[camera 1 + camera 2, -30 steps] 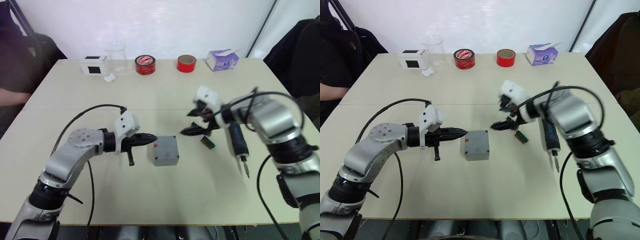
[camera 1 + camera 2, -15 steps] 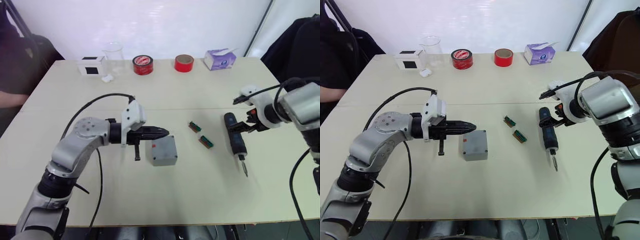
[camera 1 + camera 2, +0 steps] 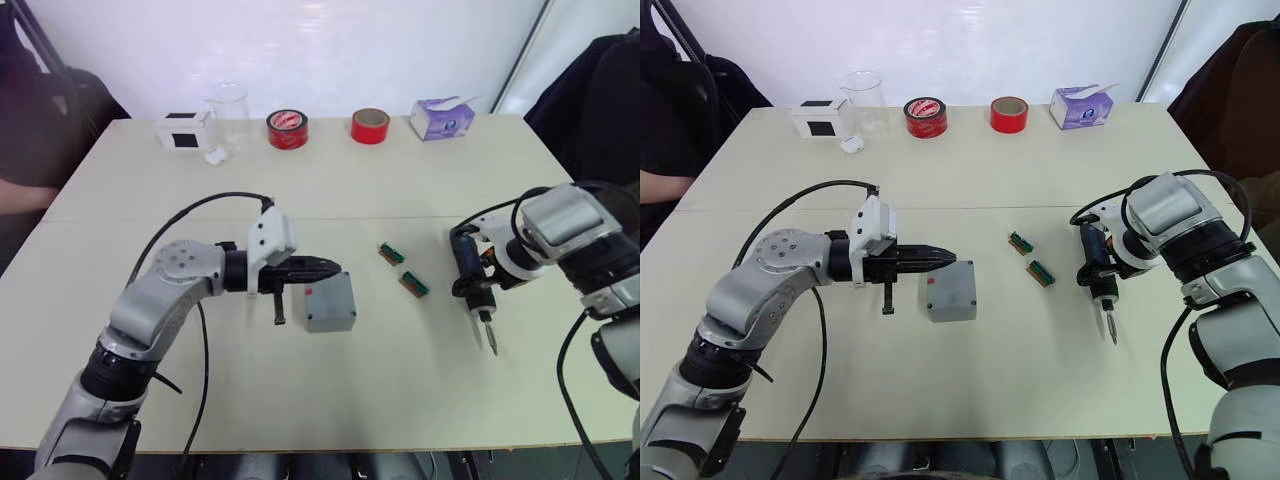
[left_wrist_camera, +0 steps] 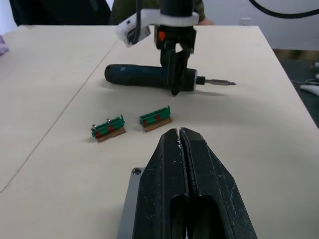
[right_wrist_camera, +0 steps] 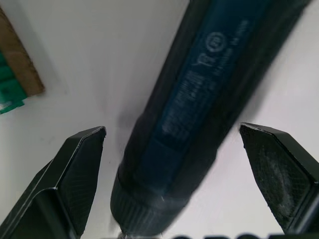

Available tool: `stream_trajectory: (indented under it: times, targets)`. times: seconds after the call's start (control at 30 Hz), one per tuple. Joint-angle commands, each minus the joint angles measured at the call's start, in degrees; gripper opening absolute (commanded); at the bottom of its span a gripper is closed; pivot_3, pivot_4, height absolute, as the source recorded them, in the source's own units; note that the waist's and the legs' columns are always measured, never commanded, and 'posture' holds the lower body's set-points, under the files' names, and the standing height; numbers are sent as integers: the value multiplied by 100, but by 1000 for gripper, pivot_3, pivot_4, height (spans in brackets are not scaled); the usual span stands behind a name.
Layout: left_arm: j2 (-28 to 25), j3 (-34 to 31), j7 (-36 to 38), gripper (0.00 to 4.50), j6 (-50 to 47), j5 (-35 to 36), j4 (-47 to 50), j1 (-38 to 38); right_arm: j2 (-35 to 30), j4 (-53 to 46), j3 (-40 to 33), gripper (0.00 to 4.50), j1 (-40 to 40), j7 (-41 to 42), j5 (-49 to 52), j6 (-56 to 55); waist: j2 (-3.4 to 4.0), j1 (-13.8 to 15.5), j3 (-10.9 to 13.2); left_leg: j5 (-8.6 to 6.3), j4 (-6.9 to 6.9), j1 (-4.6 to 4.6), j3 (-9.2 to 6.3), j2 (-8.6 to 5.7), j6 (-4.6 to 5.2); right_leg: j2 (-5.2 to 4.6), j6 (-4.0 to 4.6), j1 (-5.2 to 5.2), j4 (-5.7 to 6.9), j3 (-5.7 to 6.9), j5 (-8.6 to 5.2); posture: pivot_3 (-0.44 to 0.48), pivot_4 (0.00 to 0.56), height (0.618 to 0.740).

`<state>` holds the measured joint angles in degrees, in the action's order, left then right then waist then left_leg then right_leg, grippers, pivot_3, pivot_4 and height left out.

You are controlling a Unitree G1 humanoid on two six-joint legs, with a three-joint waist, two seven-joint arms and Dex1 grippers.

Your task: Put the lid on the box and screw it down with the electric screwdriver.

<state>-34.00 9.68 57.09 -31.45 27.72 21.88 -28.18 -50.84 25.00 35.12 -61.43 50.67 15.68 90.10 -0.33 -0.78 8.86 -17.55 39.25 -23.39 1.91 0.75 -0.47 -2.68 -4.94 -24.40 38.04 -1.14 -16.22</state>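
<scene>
With the left gripper (image 3: 952,257) holding its clenched fingers above the closed small grey square box (image 3: 950,290) mid-table, the right gripper (image 3: 1097,272), fingers released, is straddling the dark blue pen-shaped electric screwdriver (image 3: 1096,275) at three o'clock and should clamp squarely mid-barrel.

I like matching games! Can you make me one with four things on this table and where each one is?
Things:
1. electric screwdriver
2. box
3. purple tissue box
4. glass beaker

Places:
A. far edge of the table, next to the white box with a black square
B. under the tips of the shut left gripper
C. far edge, to the right of the two red tape rolls
D. lying flat between the open fingers of the right gripper

Pairs: 1-D, 2-B, 3-C, 4-A
</scene>
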Motion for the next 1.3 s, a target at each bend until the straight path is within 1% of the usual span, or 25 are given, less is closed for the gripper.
stream_trajectory:
  times: [0.03, 0.1, 0.13, 0.17, 0.23, 0.27, 0.3, 0.33, 0.4, 0.5, 0.6, 0.63, 0.7, 0.73, 0.77, 0.8, 0.83, 0.9, 1.03, 1.2, 1.3]
  targets:
    - [-19, -131, -40, 0, 107, 40, 210, 3, 134, 480, -16, 4473, -115, -27, -117, -260, -2, -1, -1, 0, 2, 1, 1, 0, 0, -1, -1, 2, -1, 0, 1, 0, 150, 740]
    - [10, -96, -78, 0, 94, 12, 199, -24, 176, 708, -52, 3976, -145, -12, -170, -383, -7, -1, -4, 0, 6, 4, 1, -1, 0, -1, -1, 8, 0, 1, 2, 0, 150, 740]
    - [-2, -108, -75, 0, 100, 12, 191, -20, 184, 734, -42, 3806, -175, 7, -175, -375, -7, -2, -4, 0, 7, 6, 0, -1, 0, -1, -1, 12, 0, 2, 2, 0, 150, 740]
    - [-11, -115, -74, 0, 103, 10, 178, -24, 185, 746, -39, 3390, -210, 23, -176, -355, -7, -2, -4, 0, 7, 7, 1, -1, 0, -1, -1, 12, 0, 2, 2, 0, 150, 740]
    - [-15, -114, -63, 0, 112, 4, 134, -48, 168, 722, -54, 2761, -295, 46, -160, -284, -7, -7, -4, 0, 7, 6, 0, -1, 0, 0, 0, 11, 1, 3, 3, 0, 150, 740]
    - [-21, -114, -46, 0, 125, -3, 99, -60, 164, 705, -82, 2362, -334, 38, -156, -254, -7, -12, -4, 0, 7, 6, 0, 0, 0, 2, 0, 10, 1, 2, 3, 0, 150, 740]
    - [-33, -118, -23, 0, 145, -11, 61, -65, 163, 690, -123, 2058, -367, 23, -148, -213, -6, -13, -3, 0, 6, 6, 0, 0, 0, 2, 0, 9, 1, 3, 2, 0, 150, 740]
    - [-43, -109, -4, 0, 162, -32, 8, -83, 141, 667, -185, 1874, -400, 1, -142, -177, -6, -13, -3, 0, 6, 6, 0, 0, 0, 2, 0, 8, 2, 2, 2, 0, 150, 740]
    - [-76, -94, 42, 0, 214, -93, -117, -119, 51, 514, -300, 1858, -441, -60, -172, -220, -3, -4, -1, 0, 5, 6, 0, 1, 0, 2, 0, 7, 3, 2, 2, 0, 150, 740]
    - [-173, -134, 177, 0, 294, -135, -305, -145, -165, -58, -481, 1853, -499, -114, -147, -275, 12, -1, 8, 0, 5, 1, 1, -1, 0, 1, 0, 1, 4, 3, 2, 0, 150, 740]
    - [-293, -102, 327, 0, 473, -285, -613, -177, -299, -973, -1216, 1853, -441, -100, 143, -357, 32, 0, 22, 0, 2, -9, 3, -3, 0, 1, 0, -13, 4, 4, 2, 0, 150, 740]
    - [-304, -87, 350, 0, 492, -316, -690, -188, -266, -1337, -1615, 1853, -317, -130, 255, -540, 33, -6, 22, 0, 0, -9, 4, -3, 0, 1, 0, -15, 4, 4, 2, 0, 150, 740]
    - [-334, -73, 417, 0, 531, -356, -825, -198, 29, -1886, -2512, 1853, -137, -266, 517, -613, 32, -20, 25, 0, -3, -8, 5, 3, 0, 8, 1, -17, 2, 4, 2, 0, 150, 740]
    - [-325, -7, 438, 0, 521, -392, -841, -196, 317, -2412, -3224, 1853, 153, -295, 796, -1148, 31, -23, 26, 0, -6, -8, 5, 4, 0, 9, 1, -18, 3, 3, 2, 0, 150, 740]
    - [-310, 55, 468, 0, 520, -423, -879, -205, 774, -3039, -3946, 1853, 477, -487, 1025, -1666, 25, -18, 25, 0, -5, -8, 6, 8, 0, 9, 1, -18, 4, 1, 2, 0, 150, 740]
    - [-291, 106, 498, 0, 510, -443, -923, -224, 1192, -3587, -4481, 1853, 784, -627, 1232, -2162, 18, -19, 23, 0, -6, -8, -1, 11, 0, 9, 1, -13, 2, 1, 2, 0, 150, 740]
    - [-275, 137, 518, 0, 505, -456, -953, -238, 1479, -3955, -4807, 1853, 1006, -735, 1353, -2478, 20, -19, 24, 0, -5, -8, -4, 14, 0, 12, 1, -12, 1, 0, 2, 0, 150, 740]
    - [-246, 190, 585, 0, 538, -506, -1071, -281, 2057, -4491, -5012, 1853, 1452, -1005, 1412, -3129, 22, 19, 25, 1, -8, -9, -1, 13, -1, 13, 1, -17, 8, -4, 2, 0, 150, 740]
    - [-115, 318, 660, 0, 523, -546, -1249, -368, 2922, -4952, -5004, 1853, 2017, -1396, 1563, -4070, 17, 52, 23, 2, 5, -10, -3, -7, -4, -6, -4, -3, 6, 5, 4, 0, 150, 740]
    - [5, 472, 689, 0, 538, -729, -1454, -390, 3170, -5301, -4603, 1853, 2630, -1466, 1527, -4783, 17, 15, 23, 2, 10, -10, 1, -16, -3, -9, -13, -1, 3, 6, 9, 0, 150, 740]
    - [157, 689, 611, 0, 566, -959, -1708, -437, 3343, -5577, -4242, 1853, 3211, -1509, 1389, -5322, 17, -8, 23, 3, 8, -6, 0, -8, -4, 2, -12, -3, 5, 4, 9, 0, 150, 740]
